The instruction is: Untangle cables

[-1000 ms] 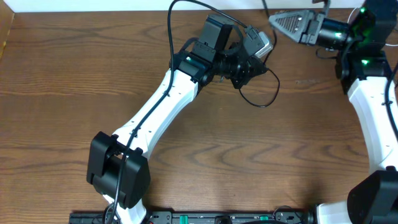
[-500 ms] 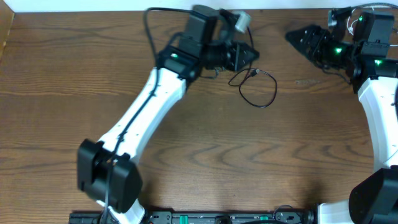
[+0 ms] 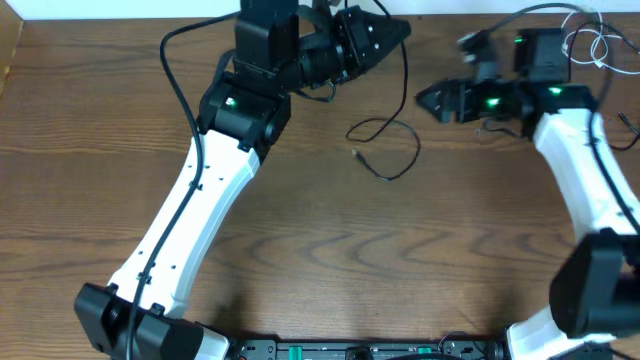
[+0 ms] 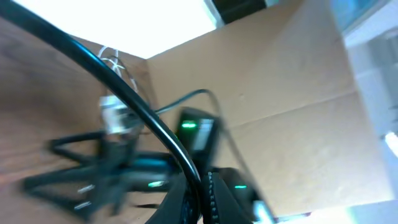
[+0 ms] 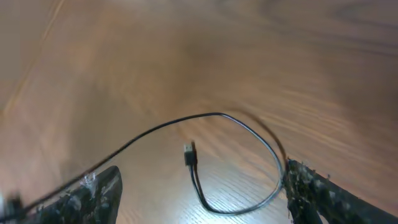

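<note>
Left fingers taper to a closed point over the far edge of the desk, pinching the black cable partway along; the left wrist view is too blurred to confirm this. From that pinch the cord drops toward the near side, so its long axis runs far-to-near; it ends in an open loop lying flat on the desk, below the left fingers and just ahead of the right fingers. Free plug end sits inside the loop's open side, tip pointing away from the right fingers. Right fingers spread wide, holding nothing; in the right wrist view the loop and plug lie in front of the gap. White cable is coiled well behind the right fingers, past the wrist, at the far edge.
</note>
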You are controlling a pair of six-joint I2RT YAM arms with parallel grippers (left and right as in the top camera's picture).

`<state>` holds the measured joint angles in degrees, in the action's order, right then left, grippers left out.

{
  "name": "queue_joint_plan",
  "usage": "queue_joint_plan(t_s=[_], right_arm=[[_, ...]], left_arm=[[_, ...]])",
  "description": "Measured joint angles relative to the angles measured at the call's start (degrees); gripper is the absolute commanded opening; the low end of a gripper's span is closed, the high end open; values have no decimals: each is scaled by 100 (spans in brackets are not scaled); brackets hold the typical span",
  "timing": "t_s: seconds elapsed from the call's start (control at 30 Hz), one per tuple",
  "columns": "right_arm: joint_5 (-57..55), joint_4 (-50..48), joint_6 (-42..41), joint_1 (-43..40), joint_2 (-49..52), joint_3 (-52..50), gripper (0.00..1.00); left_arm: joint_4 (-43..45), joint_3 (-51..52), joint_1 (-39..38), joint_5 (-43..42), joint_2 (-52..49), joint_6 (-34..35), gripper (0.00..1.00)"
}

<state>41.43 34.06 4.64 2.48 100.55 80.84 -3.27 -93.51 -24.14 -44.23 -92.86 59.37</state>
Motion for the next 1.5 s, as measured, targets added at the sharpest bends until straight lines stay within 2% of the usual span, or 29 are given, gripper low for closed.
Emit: queue_joint_plan(t_s=[0.23,0.43,0.7,1.13,1.2,1.27,1.4,1.47,1.5], right_arm=[[1714,-7,1690,284,710,-2,77],[3307,-2,2682,284,1268,-2,74],[4378,26,3056,304,1436,-7,72],[4623,295,3053,835,1436,-7,68],[4629,258,3053,953,1436,-7,63],[4634,188,3045,1049,1436,-7,54],[4649,-125,3027,1156,1436,-22,24],[4645,-568,2747,1163,1436,-35,6],[4653,-907,2553,1161,1436,-39,1]], left_arm=[[179,0,0,2,17,1220,7],[186,0,55,2,17,1672,8],[184,0,229,4,17,1779,7],[184,0,540,304,17,1880,7],[184,0,533,345,17,1882,7],[184,0,533,382,17,1884,7],[186,0,533,411,17,1882,8],[181,0,533,413,17,1882,8],[188,0,533,417,17,1882,8]])
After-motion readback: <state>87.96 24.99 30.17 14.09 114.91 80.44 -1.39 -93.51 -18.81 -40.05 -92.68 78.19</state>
